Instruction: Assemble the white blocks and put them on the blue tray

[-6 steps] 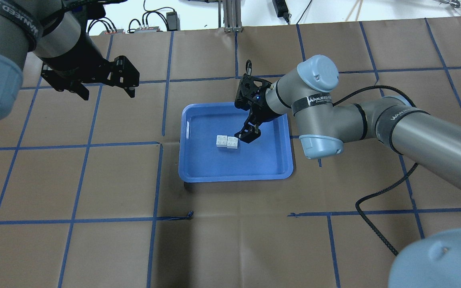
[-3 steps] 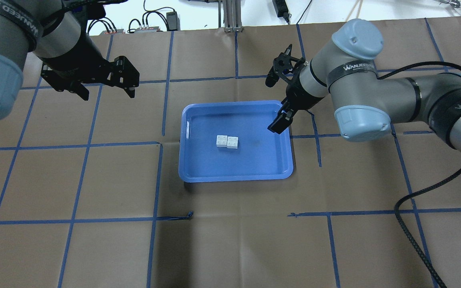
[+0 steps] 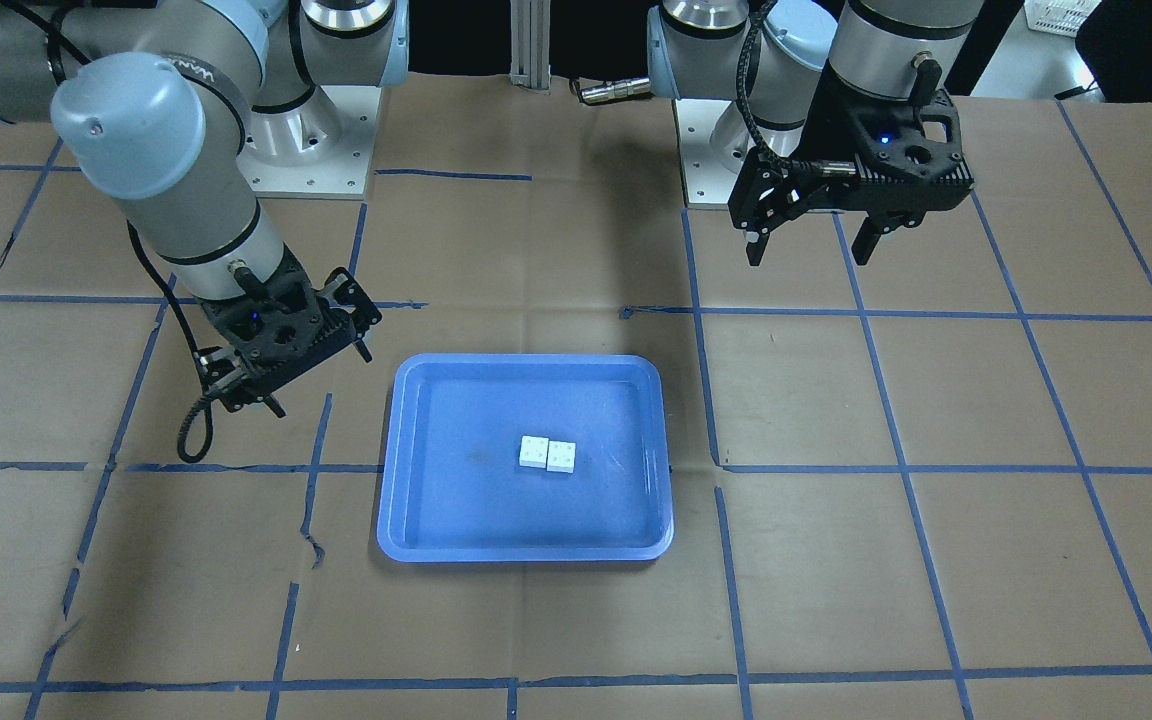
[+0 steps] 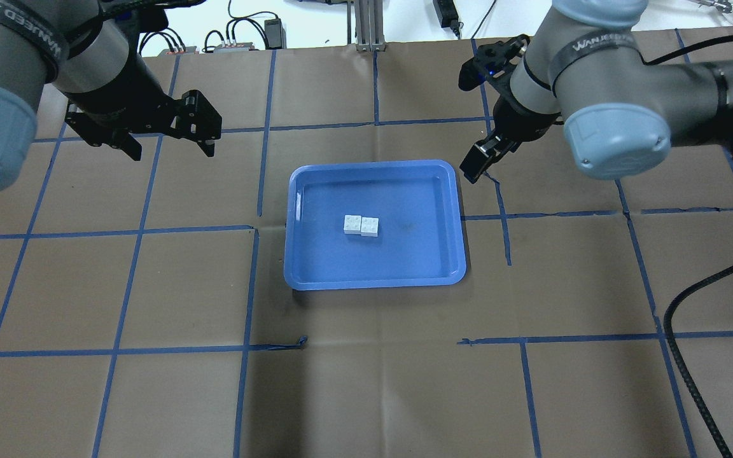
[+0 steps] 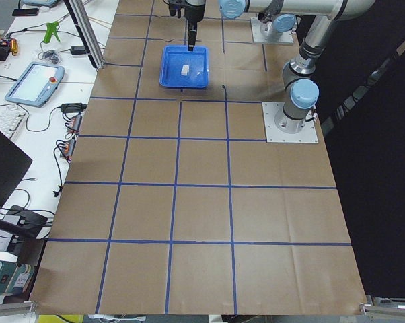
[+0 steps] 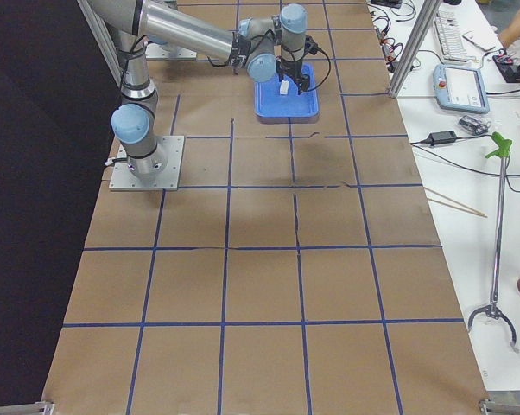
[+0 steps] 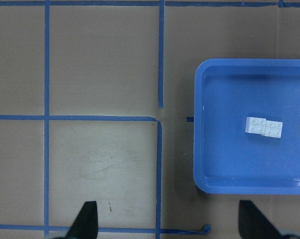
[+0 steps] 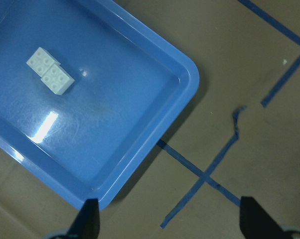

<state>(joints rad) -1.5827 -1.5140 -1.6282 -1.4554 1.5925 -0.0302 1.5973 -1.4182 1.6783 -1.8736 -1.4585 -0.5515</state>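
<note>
Right gripper [image 8: 170,216] hangs empty with fingers spread, just outside the far right corner of the blue tray [image 4: 376,282]. Left gripper [image 3: 806,250] is likewise spread and empty, well off the tray's left side. The tray sits well in from every edge of the table [image 4: 150,381] and holds only the white blocks [image 4: 361,226], mid-tray, touching side by side and slightly staggered, long axis along the robot-side edge. We judge placement done but can't confirm they're locked. For a re-grip, the right arm is nearer.

Left gripper [image 3: 808,250] jaws wide apart, pointing straight down — right gripper [image 3: 319,378] likewise spread, wrist tilted, both hovering
</note>
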